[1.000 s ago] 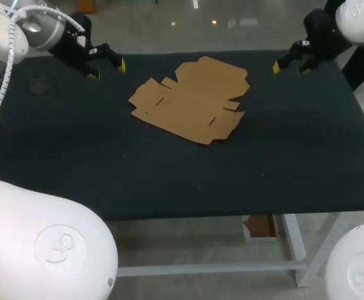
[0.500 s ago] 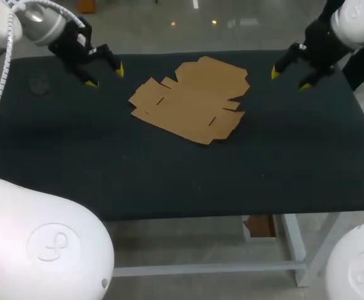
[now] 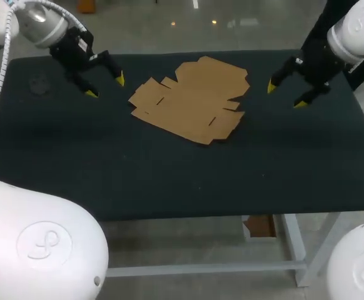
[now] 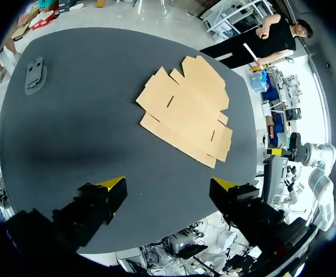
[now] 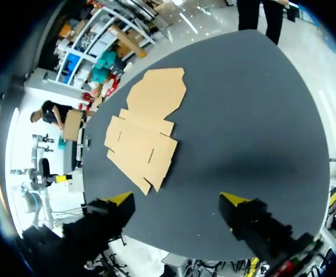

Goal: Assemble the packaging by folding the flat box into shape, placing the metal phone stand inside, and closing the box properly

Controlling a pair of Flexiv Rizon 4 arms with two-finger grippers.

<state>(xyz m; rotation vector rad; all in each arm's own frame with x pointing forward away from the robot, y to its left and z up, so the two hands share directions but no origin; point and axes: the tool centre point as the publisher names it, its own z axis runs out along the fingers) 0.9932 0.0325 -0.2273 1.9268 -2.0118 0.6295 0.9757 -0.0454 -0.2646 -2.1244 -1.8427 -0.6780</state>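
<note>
The flat brown cardboard box (image 3: 191,100) lies unfolded on the black table, a little behind its middle. A dark grey metal phone stand (image 3: 39,84) lies flat near the table's far left corner. My left gripper (image 3: 106,86) hovers open and empty between the stand and the box's left edge. To the right of the box, my right gripper (image 3: 286,95) also hangs open and empty. In the left wrist view the box (image 4: 185,109) lies ahead of the open gripper (image 4: 168,184), with the stand (image 4: 34,75) far off to one side. The right wrist view shows the box (image 5: 145,127) ahead of its gripper (image 5: 177,199).
The black tabletop (image 3: 169,175) stretches bare from the box to the front edge. Its right edge runs close behind my right gripper, and the far edge lies just beyond the box.
Both grippers have come forward and lower over the table, each drawing nearer to its side of the box. They stay open. The box and the stand have not moved.
</note>
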